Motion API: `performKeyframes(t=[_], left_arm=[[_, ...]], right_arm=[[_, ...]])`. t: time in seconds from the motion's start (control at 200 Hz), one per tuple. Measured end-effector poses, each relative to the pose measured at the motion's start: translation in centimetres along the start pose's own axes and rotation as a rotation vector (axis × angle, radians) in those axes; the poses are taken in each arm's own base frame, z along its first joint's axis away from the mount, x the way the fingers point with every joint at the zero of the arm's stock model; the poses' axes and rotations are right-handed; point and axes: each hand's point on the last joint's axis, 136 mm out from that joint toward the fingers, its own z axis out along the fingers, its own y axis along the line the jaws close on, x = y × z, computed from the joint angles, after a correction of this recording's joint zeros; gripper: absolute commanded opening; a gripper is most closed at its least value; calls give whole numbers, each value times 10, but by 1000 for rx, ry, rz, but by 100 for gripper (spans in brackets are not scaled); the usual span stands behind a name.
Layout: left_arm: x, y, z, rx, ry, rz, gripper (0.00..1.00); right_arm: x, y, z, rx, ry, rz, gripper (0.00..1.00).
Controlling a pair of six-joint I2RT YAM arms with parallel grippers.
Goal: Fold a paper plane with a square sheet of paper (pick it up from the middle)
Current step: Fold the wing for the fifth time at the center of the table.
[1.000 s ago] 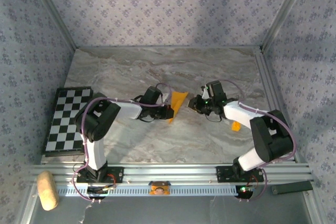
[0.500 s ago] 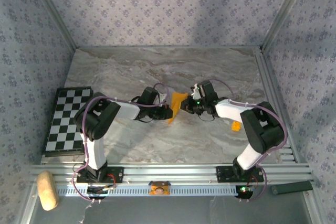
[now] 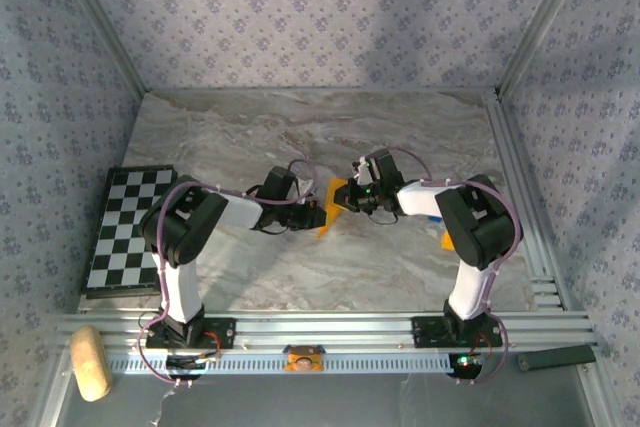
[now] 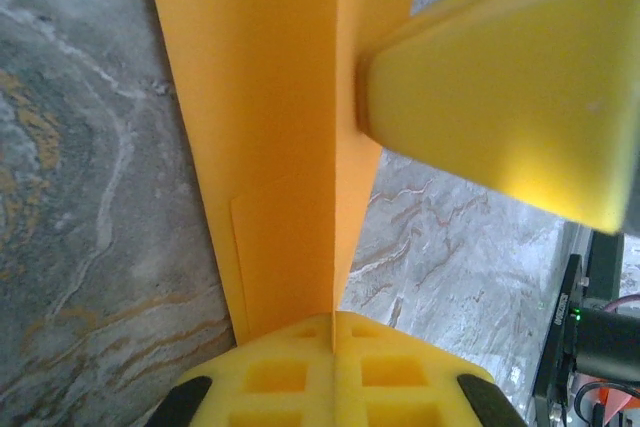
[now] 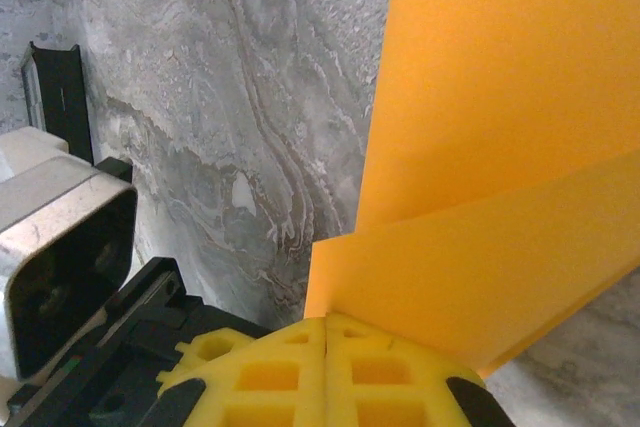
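Marbled grey worktop (image 3: pixel 400 267) fills a booth walled in blue floral wallpaper (image 3: pixel 320 17). Nearest the camera, a ridged metal rail (image 3: pixel 330 327) carries both arm bases, and a tan, cork-coloured block (image 3: pixel 90 362) lies off the rail's left end. Just beyond, a black-and-white chequered board (image 3: pixel 125 227) rests flat along the worktop's left edge. On the right side a tiny orange bit (image 3: pixel 447 239) lies partly behind the right arm.

At mid-worktop the two arms reach inward and meet on the paper plane (image 4: pixel 280 147), a narrow orange-yellow folded strip with a sharp central crease. The left claw (image 3: pixel 318 214) is clamped tight on it: in the left wrist view its yellow fingers (image 4: pixel 290 377) are pressed together with the crease running straight into the seam between them. The right claw (image 3: pixel 345 197) is likewise pinched closed on the paper from the opposite side; in the right wrist view its yellow fingers (image 5: pixel 270 377) meet on the edge of a folded flap. The claws sit just beside each other. Whether the paper touches the worktop cannot be told.
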Motion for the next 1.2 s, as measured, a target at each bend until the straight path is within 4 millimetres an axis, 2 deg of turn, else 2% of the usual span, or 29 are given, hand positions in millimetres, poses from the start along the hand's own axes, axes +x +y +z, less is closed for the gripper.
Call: performKeyframes(t=[0.44,1.199], left_arm=[[1,0,0,24,11,-17,0],[0,1,0,37,2,-49,0]], right_arm=[[-10,-9,0,-15,-14,32,4],[-10,-16,9,-32,7,45,6]])
